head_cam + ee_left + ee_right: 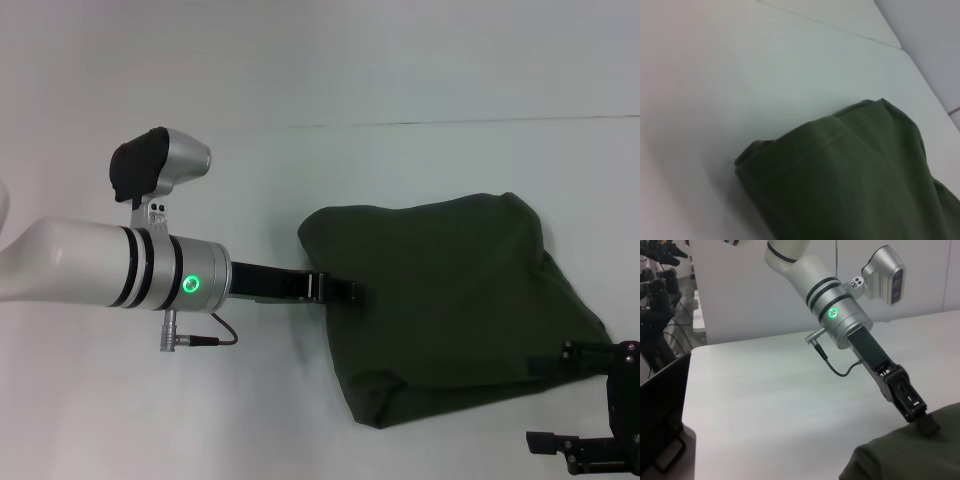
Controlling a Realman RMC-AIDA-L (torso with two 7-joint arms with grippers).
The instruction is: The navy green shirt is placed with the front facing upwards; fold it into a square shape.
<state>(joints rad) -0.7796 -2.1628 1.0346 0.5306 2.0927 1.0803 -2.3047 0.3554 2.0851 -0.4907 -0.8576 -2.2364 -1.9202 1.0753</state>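
The navy green shirt (450,300) lies folded over in a rumpled heap on the white table (280,410), plain green side up with no lettering showing. My left gripper (350,292) reaches in from the left and is closing on the shirt's left edge; the right wrist view shows its tip (926,424) pressed into the fabric (910,455). The left wrist view shows only a folded corner of the shirt (855,185). My right gripper (545,402) stands open at the shirt's lower right, one finger over the cloth and the other over bare table.
A seam (450,123) crosses the table behind the shirt. A black cable (215,335) loops under the left wrist. Beyond the table's side edge, the right wrist view shows a black frame (662,390) and dark equipment.
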